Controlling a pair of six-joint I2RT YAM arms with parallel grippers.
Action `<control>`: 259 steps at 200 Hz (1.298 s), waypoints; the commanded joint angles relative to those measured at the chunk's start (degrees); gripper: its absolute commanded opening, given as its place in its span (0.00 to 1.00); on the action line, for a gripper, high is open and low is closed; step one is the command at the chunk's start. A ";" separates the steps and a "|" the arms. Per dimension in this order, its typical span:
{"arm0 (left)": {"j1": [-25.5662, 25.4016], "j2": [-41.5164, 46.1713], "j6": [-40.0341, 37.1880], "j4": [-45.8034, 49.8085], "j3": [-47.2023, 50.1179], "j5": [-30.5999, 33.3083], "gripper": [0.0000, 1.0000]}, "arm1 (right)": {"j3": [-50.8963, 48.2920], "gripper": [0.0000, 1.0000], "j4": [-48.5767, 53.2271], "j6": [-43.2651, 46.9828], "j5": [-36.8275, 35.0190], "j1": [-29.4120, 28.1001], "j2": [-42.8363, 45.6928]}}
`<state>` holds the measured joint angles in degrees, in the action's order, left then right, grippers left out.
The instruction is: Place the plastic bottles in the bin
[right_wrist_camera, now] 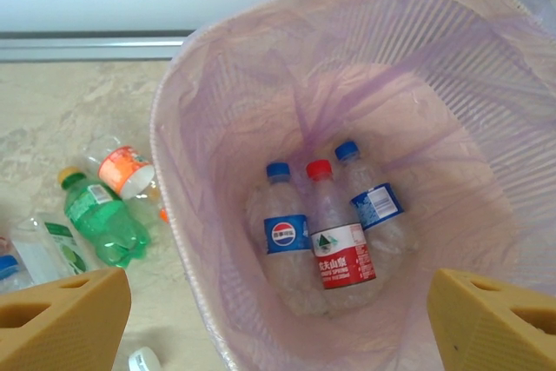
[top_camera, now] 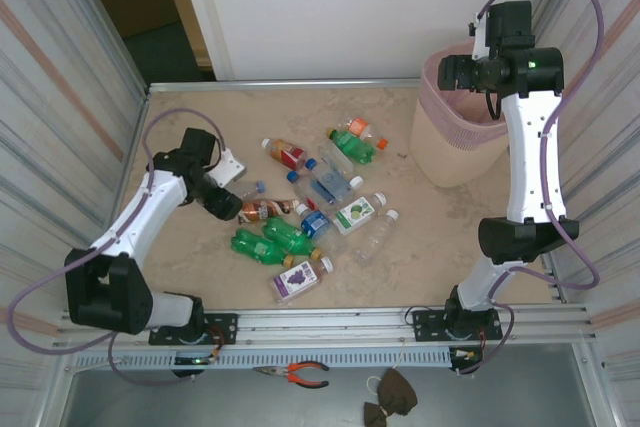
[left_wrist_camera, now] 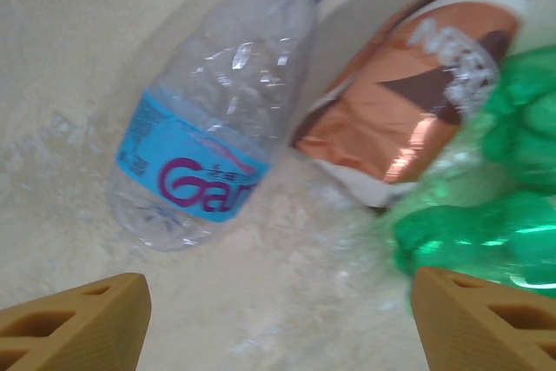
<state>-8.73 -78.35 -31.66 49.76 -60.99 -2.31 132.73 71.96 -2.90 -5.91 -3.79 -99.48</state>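
Top view: bin (top_camera: 455, 152) on table (top_camera: 200, 137). Loose bottles (top_camera: 320, 209) in a heap left of bin, apart from it. Right gripper (top_camera: 455, 72) over bin's rim. Left gripper (top_camera: 228, 205) at heap's edge farthest from bin.

Left wrist view: left gripper (left_wrist_camera: 278, 323) spread wide, nothing between fingers. Under it clear bottle (left_wrist_camera: 208, 119) with blue label, brown-label bottle (left_wrist_camera: 417, 93) just beside, green bottle (left_wrist_camera: 486, 197) next.

Right wrist view: right gripper (right_wrist_camera: 278, 319) wide apart, empty, above bin (right_wrist_camera: 417, 110). Three capped bottles (right_wrist_camera: 339, 249) lie at bin's bottom. More loose bottles on table left of bin.
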 commanded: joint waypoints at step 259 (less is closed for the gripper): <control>7.33 -25.54 -19.01 -8.74 -5.89 -6.66 0.68 | -0.93 0.88 -1.40 0.79 0.95 -0.38 1.50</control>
<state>-1.83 -103.02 -51.59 39.11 -65.45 -7.01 132.25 70.72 -2.70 -4.84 -3.77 -98.52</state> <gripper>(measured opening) 0.703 0.885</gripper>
